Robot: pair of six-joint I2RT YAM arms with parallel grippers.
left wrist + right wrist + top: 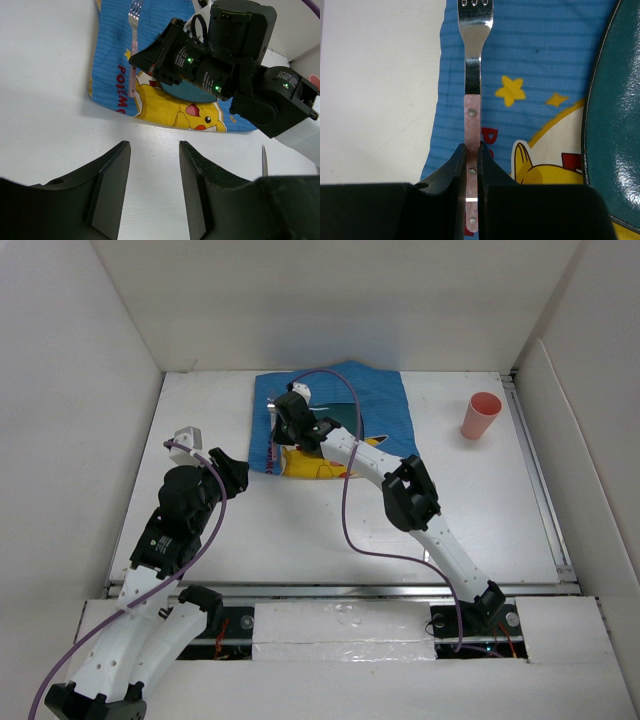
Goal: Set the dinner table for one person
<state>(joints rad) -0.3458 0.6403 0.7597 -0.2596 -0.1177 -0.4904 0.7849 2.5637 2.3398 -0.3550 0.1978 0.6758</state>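
My right gripper is shut on the pink handle of a fork. The fork runs along the left edge of the blue cartoon-printed cloth, tines pointing away. I cannot tell whether it rests on the cloth or hangs just above it. A dark teal plate lies on the cloth to the fork's right. In the left wrist view the fork and plate show beside the right gripper. My left gripper is open and empty over the white dinner table, near the cloth's front left corner.
A pink cup stands upright at the back right of the table. A thin metal blade lies on the table right of my left gripper. White wall panels close in the left, back and right sides.
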